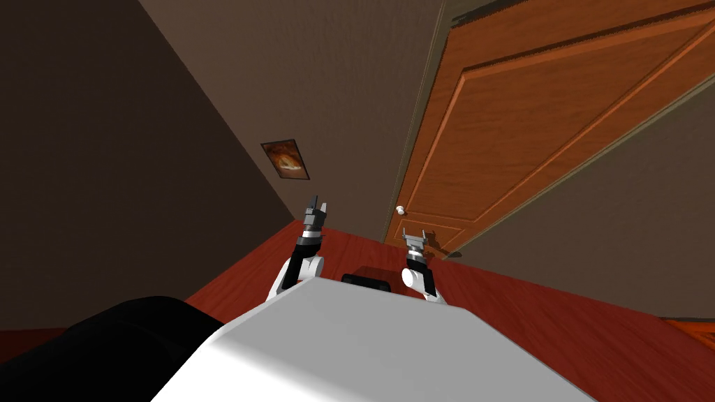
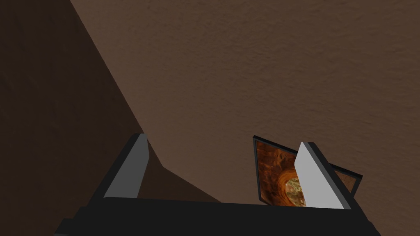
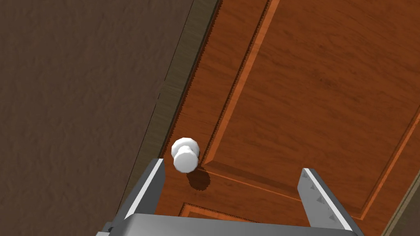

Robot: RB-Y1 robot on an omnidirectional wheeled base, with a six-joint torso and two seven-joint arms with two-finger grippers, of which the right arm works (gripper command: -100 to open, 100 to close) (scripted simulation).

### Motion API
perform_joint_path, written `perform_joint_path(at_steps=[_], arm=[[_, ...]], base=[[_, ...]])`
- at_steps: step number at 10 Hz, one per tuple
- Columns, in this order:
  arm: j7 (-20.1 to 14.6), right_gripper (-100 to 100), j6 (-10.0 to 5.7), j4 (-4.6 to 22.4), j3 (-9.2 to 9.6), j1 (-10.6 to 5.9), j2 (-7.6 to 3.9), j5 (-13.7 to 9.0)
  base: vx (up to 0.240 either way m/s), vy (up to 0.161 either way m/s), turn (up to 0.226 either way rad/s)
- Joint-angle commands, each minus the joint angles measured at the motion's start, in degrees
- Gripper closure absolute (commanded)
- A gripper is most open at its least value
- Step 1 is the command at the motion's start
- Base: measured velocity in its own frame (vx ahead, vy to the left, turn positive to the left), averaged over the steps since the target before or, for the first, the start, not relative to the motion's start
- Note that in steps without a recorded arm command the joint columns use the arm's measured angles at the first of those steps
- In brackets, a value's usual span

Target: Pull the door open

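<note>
— Door (image 1: 531, 132) spotted yet? Where's it placed, and which way is it pointed?

— Yep. Orange-brown wood grain, set in the wall (image 1: 335, 91) ahead and off to the right, above a red floor (image 1: 544, 314). Its long axis is run upright; the lean seen from the head is shared by the whole shot. The knob-side edge is laid right beside the frame (image 3: 176, 86).

— And the knob?

— White knob (image 3: 186, 155) is mounted near that edge and stuck straight out from the door face, toward the right gripper (image 3: 231, 166). It's found just beside the tip of one finger (image 3: 141, 192), way off-centre, not touched.

— Jaws?

— Right ones are spread wide, nothing gripped. The left gripper (image 2: 223, 140) is held up at the wall well left of the door, also spread, nothing held. A framed picture (image 2: 275, 176) is hung there, partly covered by one finger.

— Any text on it?

— Just an orange-brown swirl can be made out.
</note>
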Motion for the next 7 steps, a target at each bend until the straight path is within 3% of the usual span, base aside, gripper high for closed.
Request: perform_joint_path(at_steps=[1,4,5,7], arm=[[-1.2,-100,-0.50,2.0,0.14,-0.70,-0.24,-0.7],[-5.1,-100,-1.59,7.7,0.79,-2.85,-0.97,-4.1],[-5.1,-100,-1.59,8.0,0.79,-2.85,-0.97,-4.1],[-7.7,-100,-2.28,11.5,1.21,-4.23,-1.43,-6.2]], base=[[0.041,-0.039,0.067],[0.045,-0.047,0.159],[0.039,-0.060,0.065],[0.053,-0.057,0.159]])
